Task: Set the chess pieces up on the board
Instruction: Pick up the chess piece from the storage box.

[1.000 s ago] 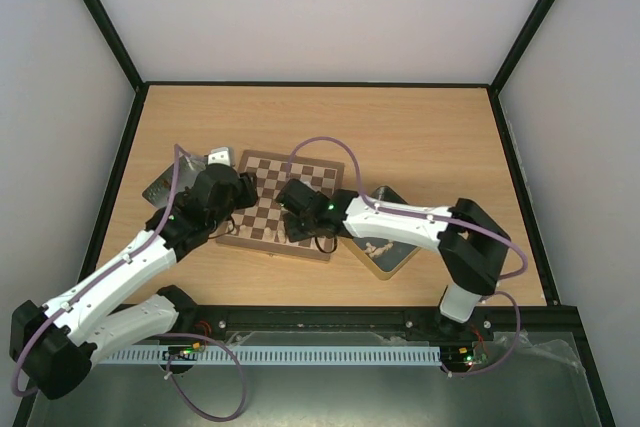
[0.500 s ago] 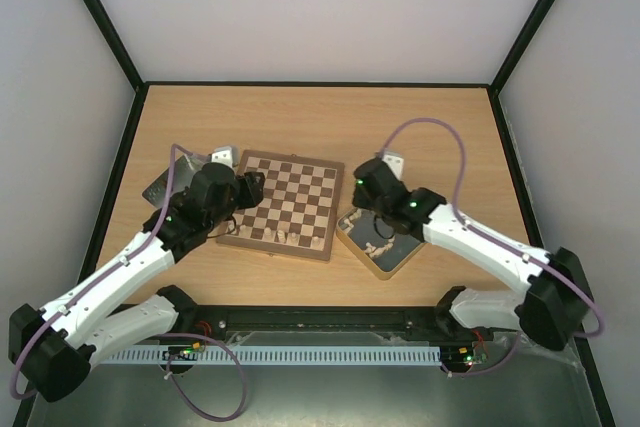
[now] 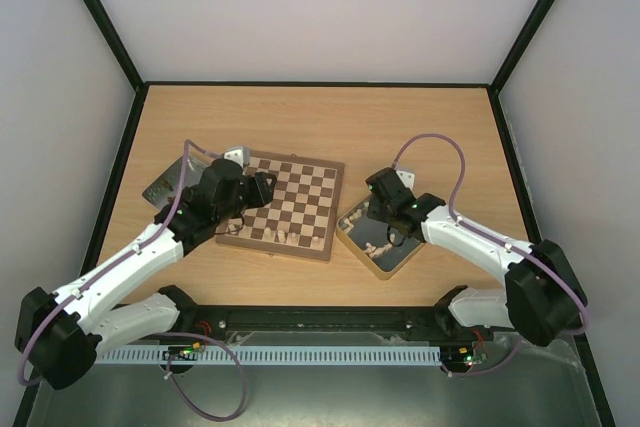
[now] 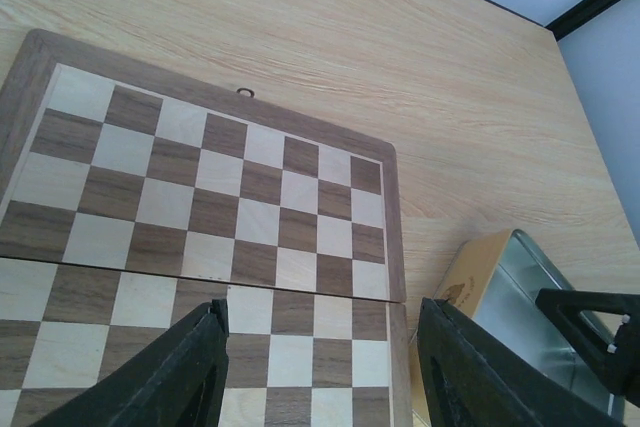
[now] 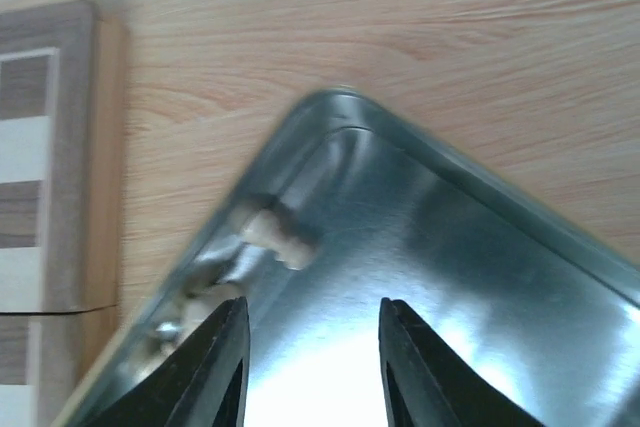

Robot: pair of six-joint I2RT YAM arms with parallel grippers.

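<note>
The board lies mid-table with a few pale chess pieces standing on its near row. My left gripper hovers over the board's left side. In the left wrist view it is open and empty above bare squares of the board. My right gripper is over the gold tin, where pale pieces lie. In the right wrist view it is open and empty above the tin's floor, and a pale piece lies in the corner just ahead of the left finger.
A small grey metal tray sits left of the board, partly behind my left arm. The gold tin touches the board's right edge, and the board's border shows at the left of the right wrist view. Black frame rails bound the table.
My right arm has swung from the board's near edge back to the gold tin and is still above it. My left gripper has shifted a little to the right over the board.
</note>
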